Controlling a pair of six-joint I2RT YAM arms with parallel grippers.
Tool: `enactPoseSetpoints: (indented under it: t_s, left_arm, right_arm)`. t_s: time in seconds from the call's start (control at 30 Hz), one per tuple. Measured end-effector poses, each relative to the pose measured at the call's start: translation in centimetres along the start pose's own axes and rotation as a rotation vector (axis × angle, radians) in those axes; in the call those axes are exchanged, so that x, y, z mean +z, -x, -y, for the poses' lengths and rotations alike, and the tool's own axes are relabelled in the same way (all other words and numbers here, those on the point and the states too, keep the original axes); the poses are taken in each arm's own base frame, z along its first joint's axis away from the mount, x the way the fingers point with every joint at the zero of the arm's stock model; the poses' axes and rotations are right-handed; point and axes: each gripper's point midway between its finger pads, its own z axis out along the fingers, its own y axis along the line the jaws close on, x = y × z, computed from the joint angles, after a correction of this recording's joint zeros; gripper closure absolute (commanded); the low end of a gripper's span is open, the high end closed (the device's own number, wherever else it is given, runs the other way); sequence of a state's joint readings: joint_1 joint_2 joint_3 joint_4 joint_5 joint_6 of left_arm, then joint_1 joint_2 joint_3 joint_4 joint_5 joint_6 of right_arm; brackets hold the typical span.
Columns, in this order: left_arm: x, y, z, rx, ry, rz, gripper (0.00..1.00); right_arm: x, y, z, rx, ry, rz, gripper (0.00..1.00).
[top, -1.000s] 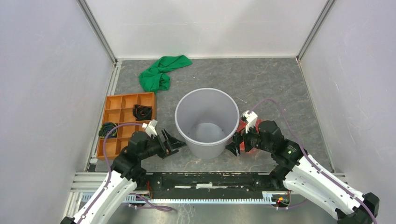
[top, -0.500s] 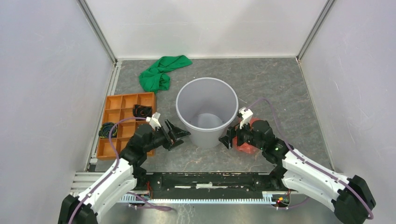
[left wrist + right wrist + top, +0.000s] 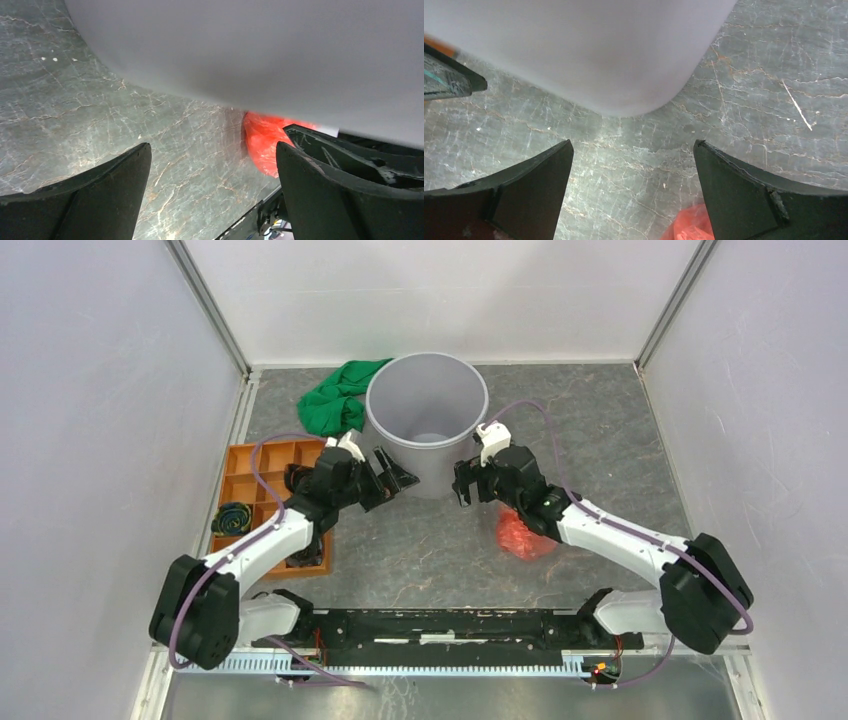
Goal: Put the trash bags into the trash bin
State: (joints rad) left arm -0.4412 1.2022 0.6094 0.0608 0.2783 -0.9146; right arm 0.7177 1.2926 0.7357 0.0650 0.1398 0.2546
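One red bag point(image 3: 520, 539), partly under arm point(image 3: 610, 532)

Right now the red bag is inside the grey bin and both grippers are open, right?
No: the red bag lies on the table, outside the grey bin, as the top view shows. The left gripper and right gripper are both open.

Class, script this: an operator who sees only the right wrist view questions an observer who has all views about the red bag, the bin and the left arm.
Operator: Is the bag inside the bin?
Observer: No. From above, the bag lies on the floor under the right arm, and the bin holds nothing red.
Operator: What about the left fingers?
Observer: The left fingers stand open at the bin's left side, with nothing between them.
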Motion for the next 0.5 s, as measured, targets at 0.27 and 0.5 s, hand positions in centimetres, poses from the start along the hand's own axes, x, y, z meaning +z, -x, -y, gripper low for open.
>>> enactPoseSetpoints:
  t_s: [0.27, 0.5]
  left_arm:
    - [-3.2, -3.2, -1.9, 0.021, -0.023, -0.029, 0.00]
    - [-8.0, -6.0, -0.2, 0.031, -0.193, -0.041, 0.00]
  right_arm:
    - [-5.0, -3.9, 2.1, -0.103, -0.028, -0.081, 0.02]
    - [-10.8, -4.2, 6.8, -0.153, -0.231, -0.070, 0.02]
